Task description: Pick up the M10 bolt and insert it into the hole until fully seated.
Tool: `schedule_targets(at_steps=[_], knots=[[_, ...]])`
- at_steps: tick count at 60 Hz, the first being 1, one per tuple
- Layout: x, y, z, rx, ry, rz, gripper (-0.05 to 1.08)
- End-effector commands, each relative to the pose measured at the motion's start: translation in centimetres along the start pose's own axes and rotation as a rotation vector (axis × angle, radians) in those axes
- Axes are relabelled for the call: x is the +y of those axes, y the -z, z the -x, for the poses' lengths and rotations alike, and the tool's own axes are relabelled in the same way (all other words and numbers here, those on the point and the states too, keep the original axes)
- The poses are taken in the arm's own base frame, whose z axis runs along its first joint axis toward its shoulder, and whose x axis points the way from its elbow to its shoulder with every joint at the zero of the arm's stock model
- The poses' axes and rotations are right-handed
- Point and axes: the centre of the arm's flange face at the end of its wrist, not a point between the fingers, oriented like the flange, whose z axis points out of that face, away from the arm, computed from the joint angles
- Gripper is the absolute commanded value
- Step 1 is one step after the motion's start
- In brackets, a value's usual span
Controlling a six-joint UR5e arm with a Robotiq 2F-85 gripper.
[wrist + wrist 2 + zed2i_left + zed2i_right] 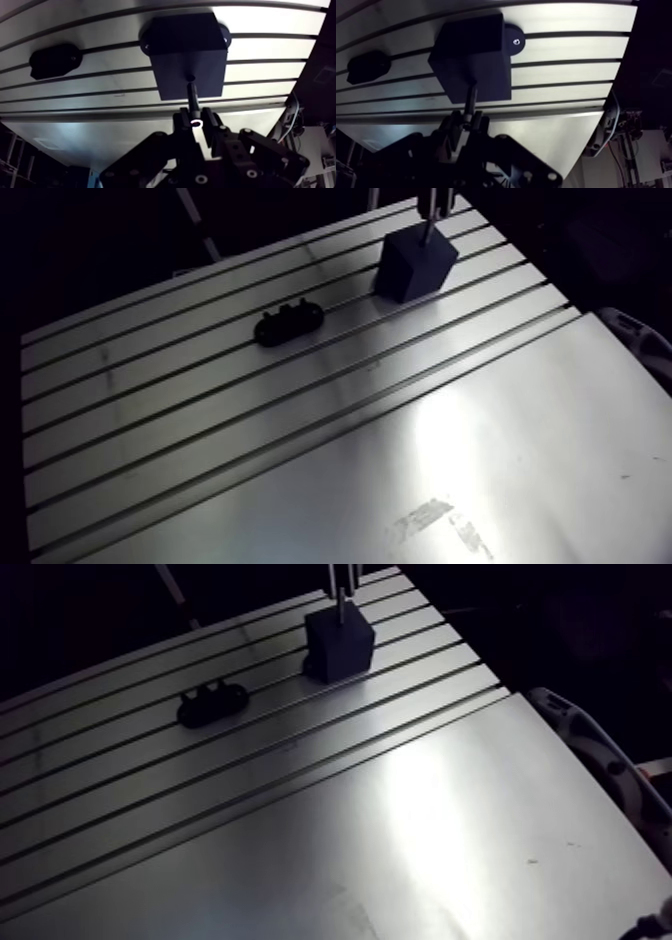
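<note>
Pincer (pixel 195 121) clamped on M10 bolt (pixel 192 97), tip at hole (pixel 190 78) in dark block (pixel 185 50). Keep shank plumb, press straight down slowly, no side load, until head seats.

Slotted aluminium table (pixel 480 468), small black oval fixture (pixel 289 322)

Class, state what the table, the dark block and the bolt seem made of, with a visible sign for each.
Table: bare silvery metal, probably aluminium; broad glare and faint scuffs. Block: matt dark, perhaps plastic; hardly any shine. Bolt: slim rod, likely steel; in the arm view it glints pale.
</note>
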Motion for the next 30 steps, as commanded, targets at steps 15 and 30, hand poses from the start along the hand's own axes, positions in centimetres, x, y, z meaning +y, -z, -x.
schedule_targets(at_steps=[15,30], knots=[[0.0,-0.19,-0.14,-0.002,0.0,0.0,1.08],[0.01,-0.13,-0.15,0.001,0.0,0.0,1.08]])
